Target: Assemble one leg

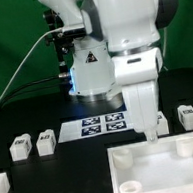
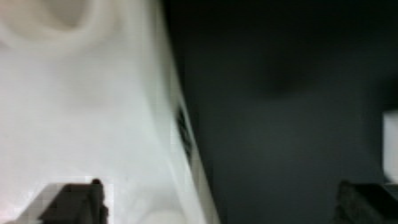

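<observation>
A green backdrop (image 1: 0,44) stands behind the black table (image 1: 71,174).

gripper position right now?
Exterior view: the gripper hangs right of centre, above the far edge of the large white square part, just right of the marker board.

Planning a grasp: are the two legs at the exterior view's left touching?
Apart: the exterior view shows dark table between the outer leg and the inner leg.

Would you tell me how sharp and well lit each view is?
Exterior view: fairly sharp, evenly lit, the white arm bright against the black table. Wrist view: out of focus, the white tray-like part washed out, the jaws dark smudges.
</observation>
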{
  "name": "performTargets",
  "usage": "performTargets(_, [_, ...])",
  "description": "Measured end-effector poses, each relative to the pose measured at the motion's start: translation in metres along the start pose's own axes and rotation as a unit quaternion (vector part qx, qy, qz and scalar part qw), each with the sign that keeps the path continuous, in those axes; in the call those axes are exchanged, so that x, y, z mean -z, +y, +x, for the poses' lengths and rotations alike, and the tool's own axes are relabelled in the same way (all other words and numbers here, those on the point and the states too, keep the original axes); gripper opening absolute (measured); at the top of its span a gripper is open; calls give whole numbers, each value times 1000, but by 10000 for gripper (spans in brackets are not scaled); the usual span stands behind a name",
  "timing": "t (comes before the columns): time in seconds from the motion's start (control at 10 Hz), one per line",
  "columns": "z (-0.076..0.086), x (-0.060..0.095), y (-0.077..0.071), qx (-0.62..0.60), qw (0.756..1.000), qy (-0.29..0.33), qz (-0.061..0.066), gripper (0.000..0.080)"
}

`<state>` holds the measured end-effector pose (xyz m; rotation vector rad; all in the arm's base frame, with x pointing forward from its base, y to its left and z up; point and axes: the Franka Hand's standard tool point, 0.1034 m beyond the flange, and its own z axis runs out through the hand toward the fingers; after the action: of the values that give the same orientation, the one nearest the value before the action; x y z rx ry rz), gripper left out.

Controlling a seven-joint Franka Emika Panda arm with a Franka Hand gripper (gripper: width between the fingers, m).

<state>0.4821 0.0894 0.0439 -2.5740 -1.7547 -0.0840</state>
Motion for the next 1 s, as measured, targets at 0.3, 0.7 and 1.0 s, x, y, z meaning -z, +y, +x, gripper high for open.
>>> performTargets(0.3, [45, 13, -21, -202, 979, 2, 2, 648])
performTargets(0.7, [56, 18, -21, -360, 933, 14, 5, 648])
performTargets(1.0, [71, 11, -48, -526, 850, -5, 25, 648])
